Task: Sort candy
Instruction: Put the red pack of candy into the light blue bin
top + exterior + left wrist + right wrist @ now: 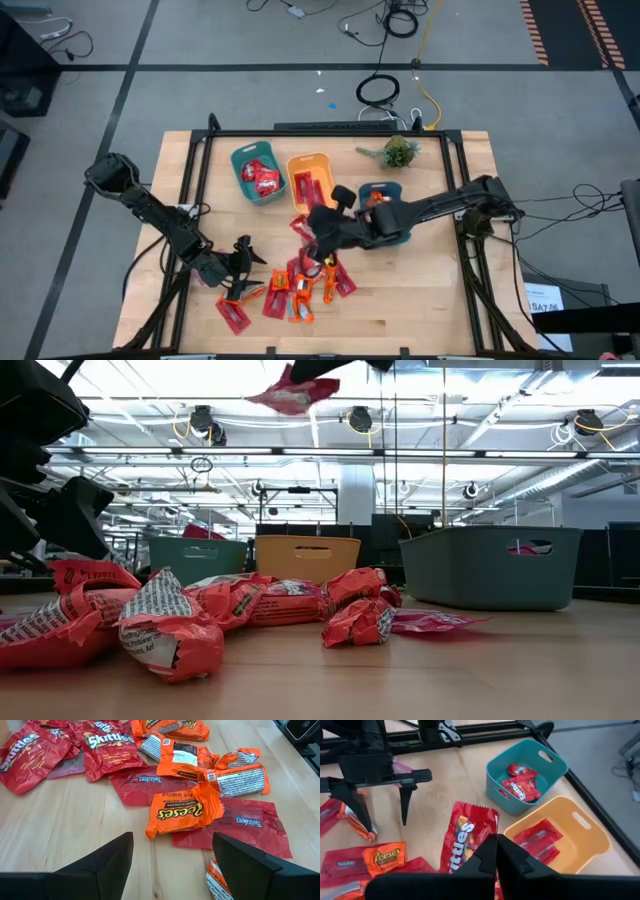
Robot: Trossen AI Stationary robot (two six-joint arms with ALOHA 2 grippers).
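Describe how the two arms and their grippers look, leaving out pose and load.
Both arms are dark, jointed and slim, with cabling along the links. The left gripper has two flat, black, wedge-shaped fingers. The right gripper is the same black build, its fingers tapering to blunt tips. No markings show.

Wooden table [420, 290], candy [290, 290], three bins [256, 172], plant [398, 152]

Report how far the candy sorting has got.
Done: red packets lie in the teal bin and the orange bin. In hand: the right gripper is shut on a red Skittles packet. Left: the pile by the open left gripper.
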